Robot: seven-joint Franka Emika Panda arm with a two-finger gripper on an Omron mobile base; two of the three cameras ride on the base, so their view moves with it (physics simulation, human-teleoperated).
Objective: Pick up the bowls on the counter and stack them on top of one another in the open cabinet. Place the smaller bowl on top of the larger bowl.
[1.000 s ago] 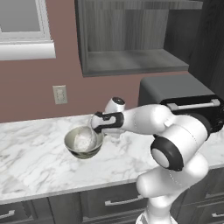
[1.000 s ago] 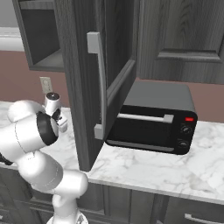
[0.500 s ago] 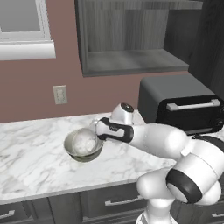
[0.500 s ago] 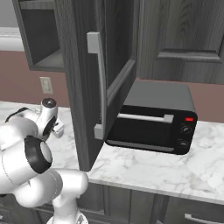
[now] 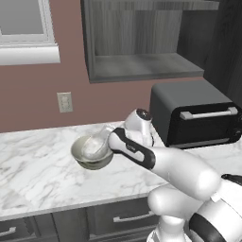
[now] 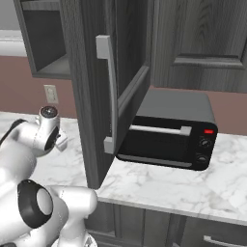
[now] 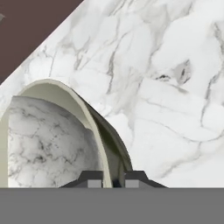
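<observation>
Marble, white with grey veins, makes up the tabletop, which runs under a reddish-brown wall with a pale outlet plate at the left. Right of the outlet the larger bowl, olive-beige outside and cream inside, appears raised just off the slab and slightly tilted. A glassy, translucent shape that looks like the smaller bowl lies inside it. The gripper meets the right-hand rim of the larger bowl; in the hand view its two dark tips stand close together on either side of the thin wall, pinching that rim, one tip inside and one outside. Above and a little to the right hangs the open cabinet, dark grey wood grain, its flat shelf bare. Further right a black toaster oven sits on the tabletop against the wall. In the right base view the cabinet's door stands swung out in front of the oven.
</observation>
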